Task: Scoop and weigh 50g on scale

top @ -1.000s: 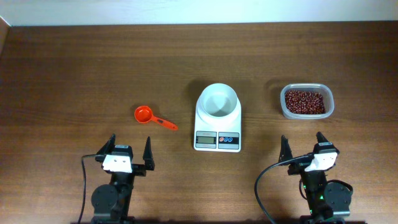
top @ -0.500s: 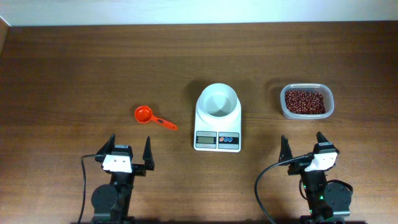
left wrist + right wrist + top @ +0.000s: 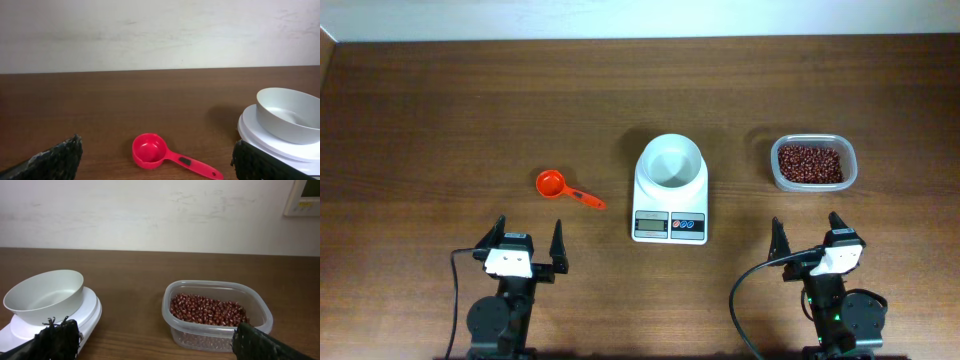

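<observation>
Since nothing shifts across the last second, the task counts as not yet begun. Nearest: left gripper (image 3: 529, 228), jaws wide and empty, in front-left of the scale (image 3: 670, 205); right gripper (image 3: 805, 224), likewise wide and empty, in front-right of it. Scale's bowl (image 3: 670, 162): empty. Scoop (image 3: 567, 190): left of the scale, untouched. Beans (image 3: 810, 163): in the tub (image 3: 852, 166), right of the scale; none weighed.

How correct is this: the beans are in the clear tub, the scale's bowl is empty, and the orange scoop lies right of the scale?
Not quite. The overhead view shows the orange scoop lying left of the scale, not right. The beans are in the clear tub and the scale's bowl is empty.
</observation>
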